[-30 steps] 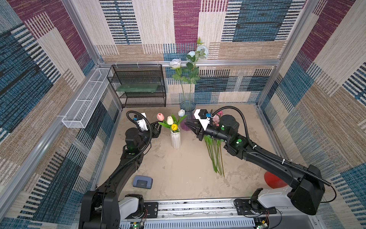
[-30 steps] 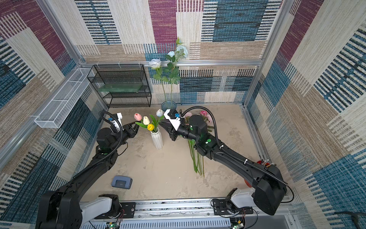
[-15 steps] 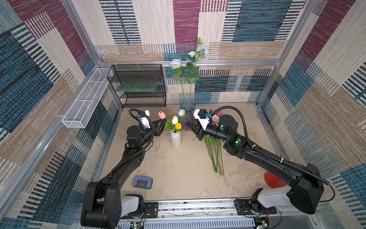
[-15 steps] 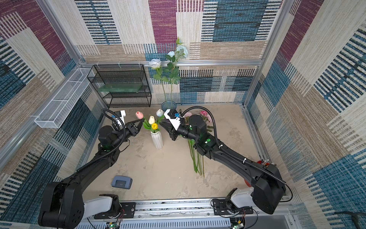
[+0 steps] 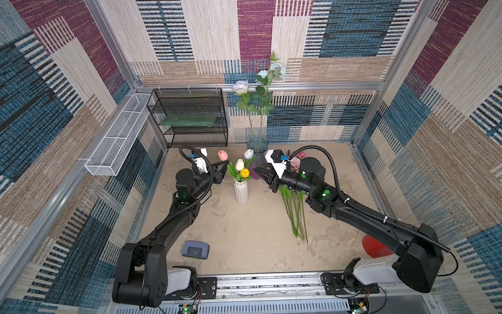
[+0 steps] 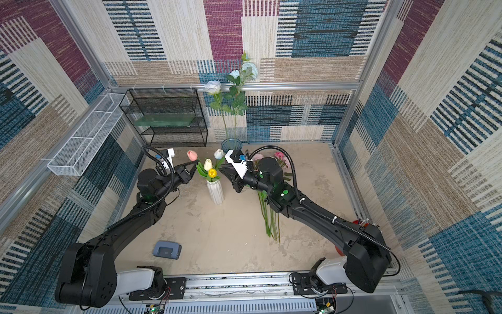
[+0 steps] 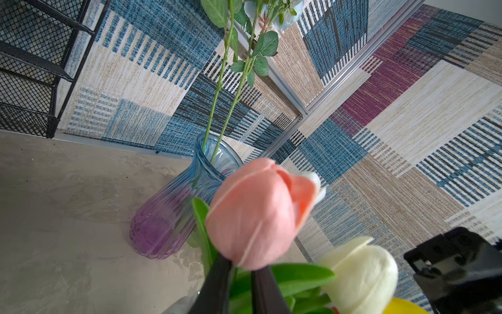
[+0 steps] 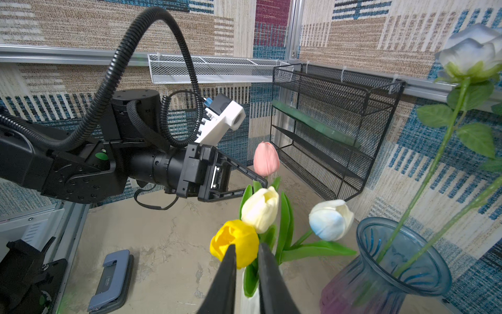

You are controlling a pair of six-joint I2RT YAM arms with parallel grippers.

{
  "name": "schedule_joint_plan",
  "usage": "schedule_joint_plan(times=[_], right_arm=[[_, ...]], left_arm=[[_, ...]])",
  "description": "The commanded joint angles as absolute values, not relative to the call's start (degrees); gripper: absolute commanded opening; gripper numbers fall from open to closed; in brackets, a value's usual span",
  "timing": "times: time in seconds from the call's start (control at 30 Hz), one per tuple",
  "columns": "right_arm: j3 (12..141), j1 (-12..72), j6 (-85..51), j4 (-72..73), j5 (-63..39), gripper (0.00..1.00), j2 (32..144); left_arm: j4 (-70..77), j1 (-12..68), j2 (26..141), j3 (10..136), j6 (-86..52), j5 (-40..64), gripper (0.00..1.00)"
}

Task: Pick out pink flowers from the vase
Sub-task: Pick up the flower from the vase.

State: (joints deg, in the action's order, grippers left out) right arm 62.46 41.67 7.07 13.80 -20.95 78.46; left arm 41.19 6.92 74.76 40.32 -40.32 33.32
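Stems matter most for this pull. In both top views the pink tulip [image 5: 222, 155] leans out of the white vase [image 5: 241, 191] toward the left arm. The left gripper [image 5: 225, 166] sits just under its bloom. The lift is best drawn slowly along the stem's own slant. That way the leaves should not drag the white and yellow tulips along or tip the narrow vase. The right gripper [image 5: 258, 170] hangs close on the vase's other side, and I judge it too high to steady the vase. Other pink flowers [image 5: 294, 214] already lie on the tabletop [image 5: 244, 239], partly under the right arm.

From the left wrist, the tulip [image 7: 255, 214] fills the middle. It is salmon pink with petals shut into a smooth egg and pale seams running down it. A green leaf sits beside it. The jaws meet right below the bloom and pinch the stem, which they mostly hide. A hold this high may bend the stem, so a straight pull looks safer than a twist.

From the right wrist, the left gripper's [image 8: 255, 186] jaws taper together at the tulip's base. The right jaws are almost pressed together with only a thin slit between them. They hold nothing and sit in front of the yellow tulip [image 8: 233, 239].
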Motion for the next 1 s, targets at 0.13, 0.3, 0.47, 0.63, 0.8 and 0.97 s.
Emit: schedule_joint_plan(times=[0.13,0.3,0.47,0.63,0.8,0.97], right_arm=[[62.55,41.87,6.01,14.15,-20.82,0.19,77.96],[62.50,41.95,5.92,14.15,-20.66,0.19,77.83],[62.31,42.10,5.80,14.22,-20.69,0.19,77.78],[62.72,42.28,4.84,15.90,-21.07,0.19,78.54],[64.57,42.65,5.21,15.15,-20.98,0.19,79.93],[66.24,43.07,3.74,11.90,-17.72,0.19,77.78]], left_arm=[[41.40,6.94,75.37,41.34,-39.58,33.72,0.07],[41.75,6.94,75.24,41.22,-39.80,33.66,0.00],[40.68,6.95,75.57,41.13,-40.07,32.70,0.18],[40.55,7.12,77.31,41.54,-41.02,30.24,0.26],[38.95,7.21,78.98,43.62,-41.15,31.33,0.17],[30.63,7.38,74.49,45.43,-37.57,31.39,0.07]])
